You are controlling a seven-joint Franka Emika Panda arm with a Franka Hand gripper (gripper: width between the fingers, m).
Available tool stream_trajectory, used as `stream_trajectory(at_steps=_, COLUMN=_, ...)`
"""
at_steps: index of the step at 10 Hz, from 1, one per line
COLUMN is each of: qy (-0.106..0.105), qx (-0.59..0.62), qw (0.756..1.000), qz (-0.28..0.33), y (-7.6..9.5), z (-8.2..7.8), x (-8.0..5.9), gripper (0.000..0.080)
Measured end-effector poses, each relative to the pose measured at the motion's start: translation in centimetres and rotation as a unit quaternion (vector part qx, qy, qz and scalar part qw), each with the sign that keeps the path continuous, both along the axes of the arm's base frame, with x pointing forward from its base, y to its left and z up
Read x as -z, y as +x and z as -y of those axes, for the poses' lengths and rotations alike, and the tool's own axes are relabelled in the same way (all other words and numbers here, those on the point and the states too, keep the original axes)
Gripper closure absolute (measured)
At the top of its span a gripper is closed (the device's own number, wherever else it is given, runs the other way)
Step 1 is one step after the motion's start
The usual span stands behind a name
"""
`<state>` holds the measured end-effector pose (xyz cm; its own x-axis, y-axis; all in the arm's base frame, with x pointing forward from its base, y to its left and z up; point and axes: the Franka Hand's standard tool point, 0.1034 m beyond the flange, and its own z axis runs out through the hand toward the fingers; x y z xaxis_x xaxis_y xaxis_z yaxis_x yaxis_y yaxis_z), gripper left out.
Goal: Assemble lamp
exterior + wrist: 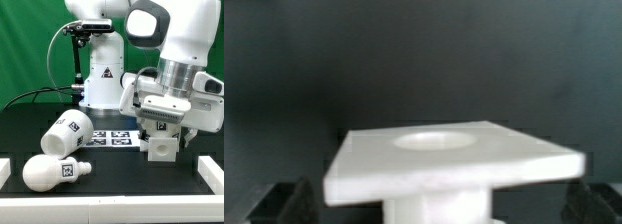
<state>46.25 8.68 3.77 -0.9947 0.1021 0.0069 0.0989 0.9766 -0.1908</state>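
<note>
My gripper is at the exterior view's right, low over the black table, open around the white lamp base. In the wrist view the base fills the middle, its flat square face with a round socket turned toward the camera. The dark fingers stand at both of its sides, around my gripper's middle. The tapered shade lies tilted on the table at the exterior view's left. The rounded bulb lies on its side in front of the shade. Neither shows in the wrist view.
The marker board lies flat between the shade and the base. The robot's pedestal stands behind it. White rails edge the table at the right and at the near left corner.
</note>
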Motion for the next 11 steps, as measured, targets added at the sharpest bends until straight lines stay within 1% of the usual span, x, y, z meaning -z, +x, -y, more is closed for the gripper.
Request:
stream_trajectory(at_steps=2, qy=-0.015, qx=0.005, qw=1.0, qz=0.022, y=1.4, z=0.1, x=-3.1, gripper=0.0101)
stream_trajectory(at_steps=3, qy=-0.017, qx=-0.002, qw=0.999, qz=0.032, y=2.0, z=0.1, x=-4.3, gripper=0.0101)
stream_trajectory(at_steps=5, qy=-0.013, qx=0.065, qw=0.996, qz=0.057, y=3.0, z=0.2, x=-5.2, gripper=0.0101)
stream_trajectory(at_steps=6, qy=0.006, qx=0.123, qw=0.989, qz=0.079, y=3.8, z=0.4, x=-5.5, gripper=0.0101)
stream_trajectory(at_steps=7, qy=0.026, qx=0.185, qw=0.977, qz=0.105, y=4.5, z=0.5, x=-5.6, gripper=0.0101)
stream_trajectory(at_steps=9, qy=0.049, qx=0.3, qw=0.943, qz=0.132, y=5.0, z=0.4, x=-5.6, gripper=0.0101)
stream_trajectory(at_steps=10, qy=0.059, qx=0.377, qw=0.913, qz=0.146, y=5.4, z=0.2, x=-5.8, gripper=0.0101)
stream_trajectory(at_steps=11, qy=0.064, qx=0.46, qw=0.872, qz=0.157, y=5.6, z=-0.1, x=-6.0, gripper=0.0101)
